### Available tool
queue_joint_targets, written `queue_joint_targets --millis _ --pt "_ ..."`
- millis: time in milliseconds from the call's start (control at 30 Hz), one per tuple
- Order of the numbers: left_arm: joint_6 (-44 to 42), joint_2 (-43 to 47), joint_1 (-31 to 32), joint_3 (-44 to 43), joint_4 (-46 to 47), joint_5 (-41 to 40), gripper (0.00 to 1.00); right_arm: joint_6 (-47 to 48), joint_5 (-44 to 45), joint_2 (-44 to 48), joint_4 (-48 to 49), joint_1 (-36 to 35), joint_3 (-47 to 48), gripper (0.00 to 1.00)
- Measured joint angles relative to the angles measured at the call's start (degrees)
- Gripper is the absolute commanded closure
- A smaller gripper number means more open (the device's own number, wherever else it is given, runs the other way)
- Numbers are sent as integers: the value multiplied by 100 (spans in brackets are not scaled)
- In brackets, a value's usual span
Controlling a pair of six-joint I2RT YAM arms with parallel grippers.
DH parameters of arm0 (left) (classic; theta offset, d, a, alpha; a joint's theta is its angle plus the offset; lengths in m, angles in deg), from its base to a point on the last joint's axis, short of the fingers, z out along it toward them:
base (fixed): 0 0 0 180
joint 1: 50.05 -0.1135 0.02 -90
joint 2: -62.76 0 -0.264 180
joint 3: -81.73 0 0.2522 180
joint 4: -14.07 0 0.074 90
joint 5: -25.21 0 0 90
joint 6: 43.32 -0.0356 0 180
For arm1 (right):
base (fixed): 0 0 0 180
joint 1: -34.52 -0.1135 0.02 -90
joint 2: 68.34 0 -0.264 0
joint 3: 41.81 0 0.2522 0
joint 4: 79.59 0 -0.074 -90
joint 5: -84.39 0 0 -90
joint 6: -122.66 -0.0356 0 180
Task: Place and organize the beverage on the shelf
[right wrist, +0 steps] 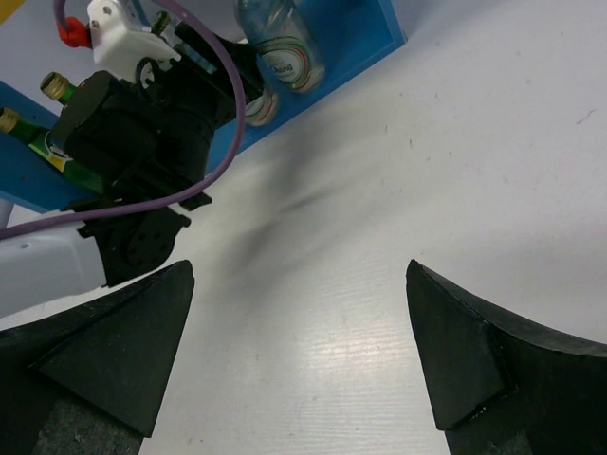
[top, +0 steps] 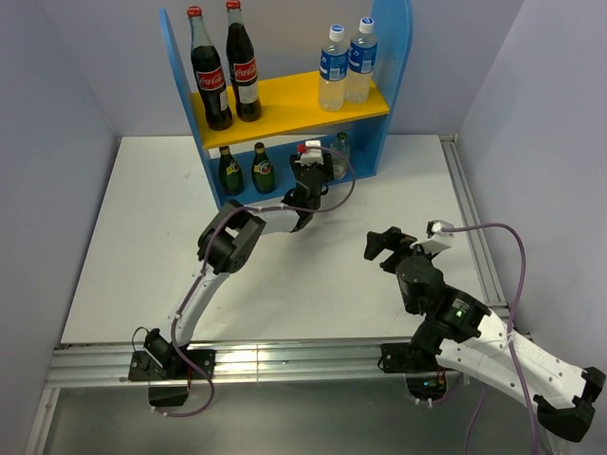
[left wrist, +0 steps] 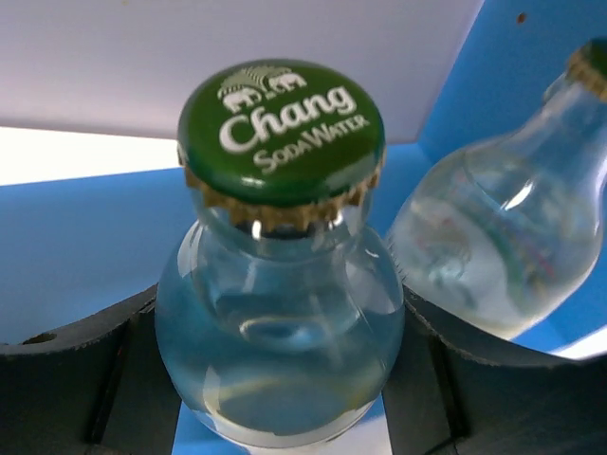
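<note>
Soda bottle (left wrist: 281,322), clear with a green cap, pinched in the left hand (top: 313,172) at the lower tier of the shelf (top: 289,93), beside a second clear bottle (left wrist: 493,246). Right hand (top: 377,248) spread wide above the desk (top: 142,246).

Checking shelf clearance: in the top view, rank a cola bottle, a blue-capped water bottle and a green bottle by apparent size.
1. Cola bottle.
2. Water bottle.
3. Green bottle, clearly smallest, though it stands lower, farther from the camera.

Green cap (left wrist: 282,128) of clear bottle (left wrist: 280,351), "Chang Soda Water"
</note>
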Motion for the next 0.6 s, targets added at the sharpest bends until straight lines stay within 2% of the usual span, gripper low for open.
queue_joint_targets --millis 200,267,300,367,400,433,500,533,600 --pt "105 -424 -35 -719 -149 76 99 35 -39 164 -33 0 -42 0" --pt "164 -494 -48 -850 -184 66 86 37 -44 173 -48 0 -42 0" --pt "195 -520 -50 -905 -232 42 66 39 -44 177 -59 0 -44 0" --pt "295 -546 -61 -1019 -369 2 48 44 -59 203 -68 0 -46 0" --pt "334 -546 -66 -1038 -422 -17 33 50 -66 219 -61 0 -55 0" --pt "372 -546 -70 -1043 -439 -28 30 55 -72 236 -59 0 -72 0" --pt "439 -546 -72 -1043 -448 -68 10 55 -87 251 -61 0 -125 0" --pt "461 -546 -76 -1043 -450 -127 3 55 -96 247 -66 0 -153 0" --pt "511 -538 -96 -1043 -393 -87 1 55 -109 243 -59 0 -201 0"
